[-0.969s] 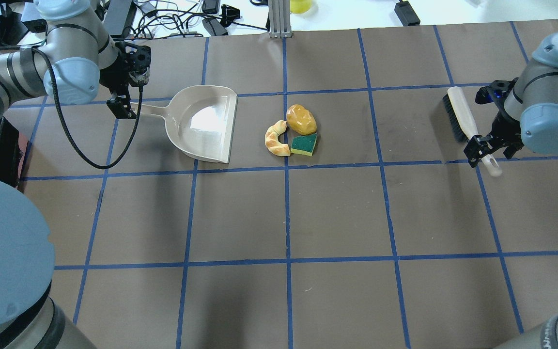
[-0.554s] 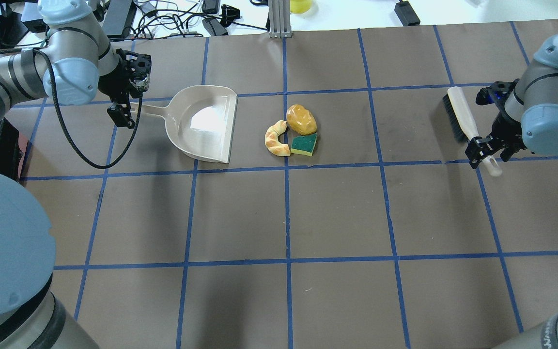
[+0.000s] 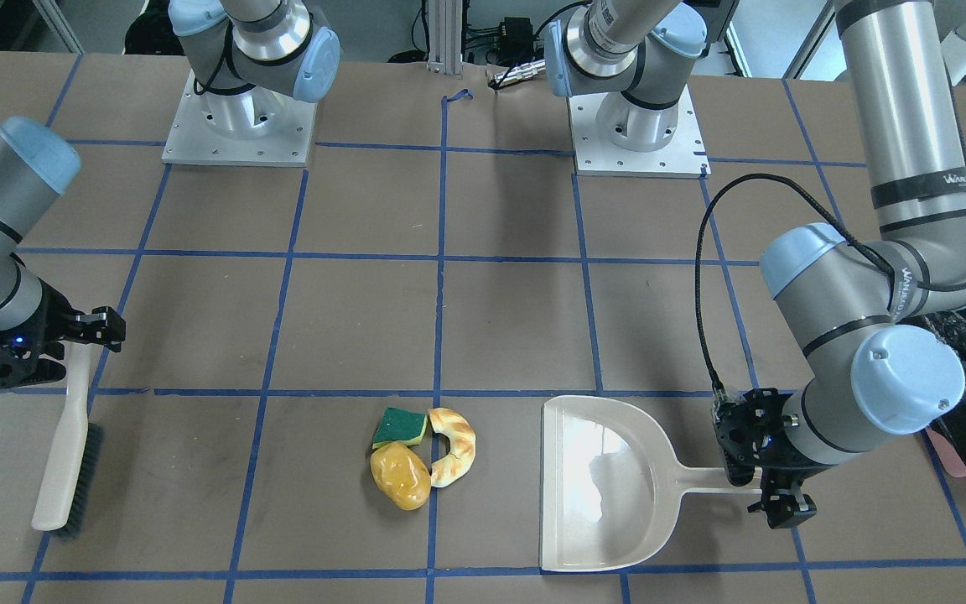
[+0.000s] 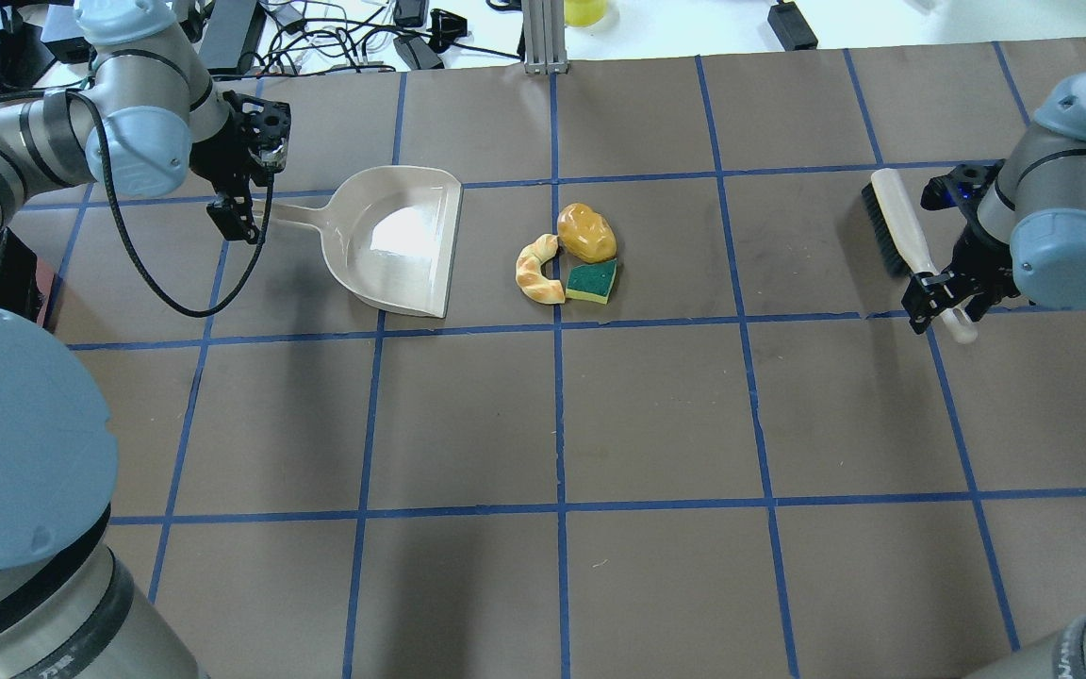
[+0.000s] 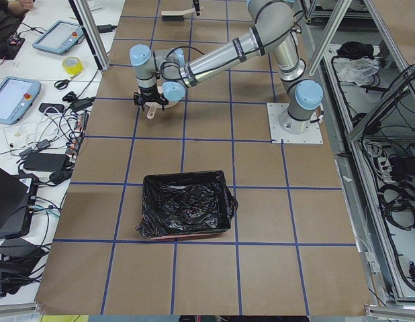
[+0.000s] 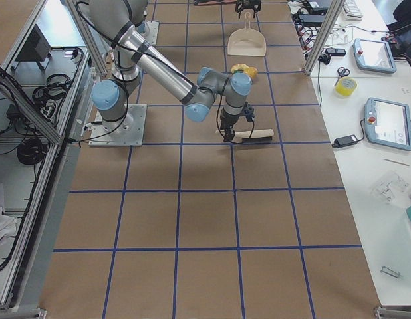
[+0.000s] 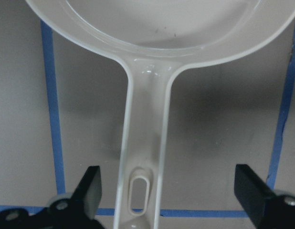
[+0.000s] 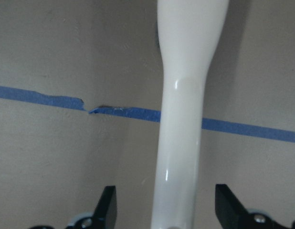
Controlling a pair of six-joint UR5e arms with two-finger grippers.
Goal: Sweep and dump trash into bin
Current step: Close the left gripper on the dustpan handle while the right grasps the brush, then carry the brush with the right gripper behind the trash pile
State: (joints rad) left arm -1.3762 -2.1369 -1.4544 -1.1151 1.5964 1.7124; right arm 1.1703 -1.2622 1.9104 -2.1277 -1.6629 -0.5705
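The trash lies together at mid-table: a green-and-yellow sponge (image 4: 592, 280), a yellow-orange potato-like lump (image 4: 586, 232) and a croissant-like piece (image 4: 537, 269). A beige dustpan (image 4: 402, 236) lies flat to their left, its mouth towards them. My left gripper (image 4: 239, 206) is open, with a finger on each side of the dustpan handle (image 7: 140, 157) and not touching it. A brush (image 4: 896, 226) lies at the right. My right gripper (image 4: 941, 300) is closing and straddles the brush handle (image 8: 181, 143). The black-lined bin (image 5: 186, 204) stands on the left part of the table.
The brown table has a grid of blue tape lines (image 4: 557, 415). Cables and power bricks (image 4: 336, 42) lie past the far edge. Both arm bases (image 3: 236, 126) stand at the robot's side of the table.
Both wrists shifted slightly over their handles, and the left forearm swung a little. The dustpan, brush and trash have not moved. The left gripper stays open; the right one is closing.
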